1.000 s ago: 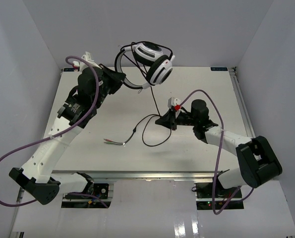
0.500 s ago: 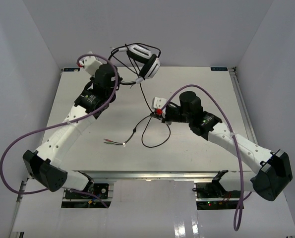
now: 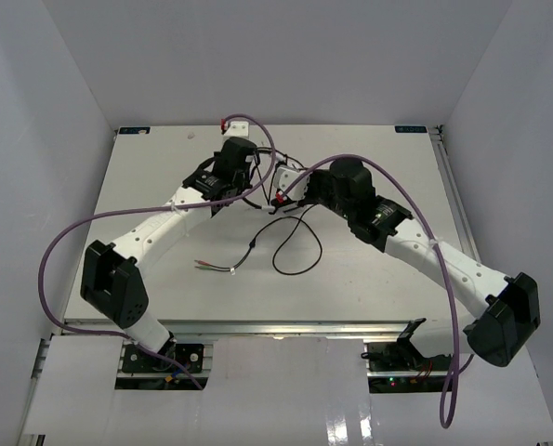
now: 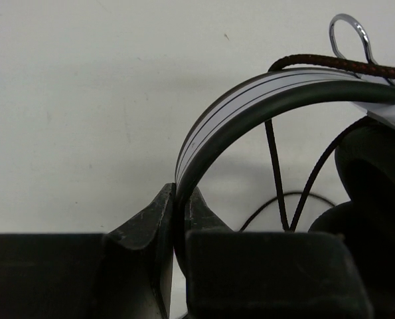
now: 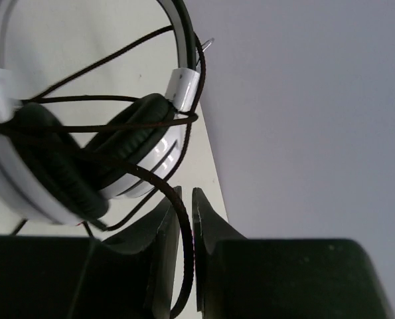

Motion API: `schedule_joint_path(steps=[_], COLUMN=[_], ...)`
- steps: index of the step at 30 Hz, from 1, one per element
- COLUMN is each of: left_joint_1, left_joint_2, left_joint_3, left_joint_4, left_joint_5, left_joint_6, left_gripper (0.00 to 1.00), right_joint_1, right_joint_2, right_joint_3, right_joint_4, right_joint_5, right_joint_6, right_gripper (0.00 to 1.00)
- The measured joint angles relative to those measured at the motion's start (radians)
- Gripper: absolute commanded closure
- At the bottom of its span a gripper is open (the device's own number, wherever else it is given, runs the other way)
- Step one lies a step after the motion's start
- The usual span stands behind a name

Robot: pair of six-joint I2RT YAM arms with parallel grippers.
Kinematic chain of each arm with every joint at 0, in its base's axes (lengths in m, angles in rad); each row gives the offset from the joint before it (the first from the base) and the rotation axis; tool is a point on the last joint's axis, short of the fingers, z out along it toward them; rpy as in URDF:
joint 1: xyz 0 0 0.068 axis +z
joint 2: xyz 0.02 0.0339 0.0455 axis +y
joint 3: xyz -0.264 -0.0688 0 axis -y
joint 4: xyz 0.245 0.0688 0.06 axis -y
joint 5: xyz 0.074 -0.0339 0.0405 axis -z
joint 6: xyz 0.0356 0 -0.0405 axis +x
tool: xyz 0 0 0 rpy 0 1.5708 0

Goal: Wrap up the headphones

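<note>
The headphones hang between my two grippers at the middle back of the table. In the top view the arms mostly hide them. In the left wrist view my left gripper (image 4: 178, 196) is shut on the black-and-white headband (image 4: 250, 100), with a black ear pad (image 4: 376, 173) at the right. In the right wrist view my right gripper (image 5: 184, 199) is opening slightly, the thin black cord (image 5: 144, 176) across its fingers, just below a white ear cup (image 5: 44, 159) crossed by cord loops. The rest of the cord (image 3: 299, 253) lies looped on the table and ends in coloured plugs (image 3: 202, 265).
The white table (image 3: 146, 177) stands inside grey walls, the back wall close behind the headphones. Thick purple cables (image 3: 81, 232) arc off both arms. The left arm (image 3: 164, 223) and right arm (image 3: 425, 251) span the table's middle.
The left gripper has swung down, bringing the headphones down from near the back wall to the table's middle back. The right gripper has moved up and back, close beside them, with the cord.
</note>
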Motion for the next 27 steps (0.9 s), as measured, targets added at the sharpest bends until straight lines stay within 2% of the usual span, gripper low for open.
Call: schedule_joint_path(steps=[5, 9, 13, 16, 21, 23, 25, 27], left_joint_1=[-0.014, -0.014, -0.013, -0.013, -0.014, -0.014, -0.014, -0.014], left_joint_2=[-0.03, -0.086, -0.162, -0.207, -0.272, -0.285, -0.287, -0.29], left_joint_3=[-0.065, -0.135, -0.19, -0.203, -0.2, -0.182, -0.141, -0.107], left_joint_4=[0.001, 0.004, 0.014, 0.027, 0.088, 0.088, 0.074, 0.065], left_joint_5=[0.159, 0.28, 0.414, 0.523, 0.665, 0.688, 0.697, 0.698], left_joint_6=[0.171, 0.259, 0.302, 0.298, 0.25, 0.236, 0.232, 0.228], left_gripper=[1.0, 1.0, 1.0, 1.0, 1.0, 1.0, 1.0, 1.0], right_joint_1=[-0.007, -0.082, -0.249, -0.347, -0.388, -0.386, -0.383, -0.393], right_joint_2=[0.029, 0.054, 0.068, 0.091, 0.136, 0.147, 0.154, 0.155], right_joint_3=[-0.08, -0.091, -0.083, -0.081, -0.092, -0.103, -0.104, -0.103], right_joint_4=[0.075, 0.086, 0.092, 0.092, 0.128, 0.166, 0.19, 0.209], right_joint_5=[0.058, -0.001, -0.183, -0.393, -0.747, -0.824, -0.854, -0.87], right_joint_6=[-0.044, 0.005, 0.106, 0.195, 0.374, 0.447, 0.492, 0.531], right_gripper=[0.69, 0.65, 0.65, 0.66, 0.63, 0.52, 0.36, 0.29])
